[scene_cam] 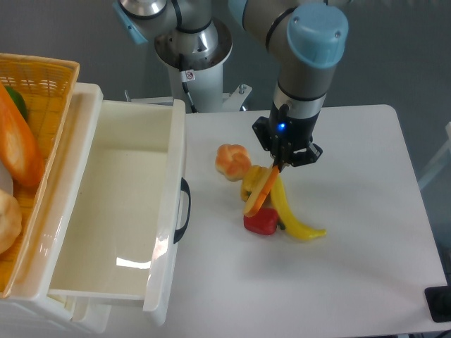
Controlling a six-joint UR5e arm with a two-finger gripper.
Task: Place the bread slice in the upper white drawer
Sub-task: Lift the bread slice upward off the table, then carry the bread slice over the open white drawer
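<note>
The bread slice hangs edge-on and tilted, pinched at its top end by my gripper, which is shut on it. It is lifted just above a small pile of toy food at the table's middle. The upper white drawer stands pulled open at the left, its dark curved handle facing the pile, nothing inside it. The gripper is well to the right of the drawer.
Under the slice lie a yellow banana, a red pepper and a yellow piece. A round bun sits beside them. A yellow wicker basket with a baguette stands at the far left.
</note>
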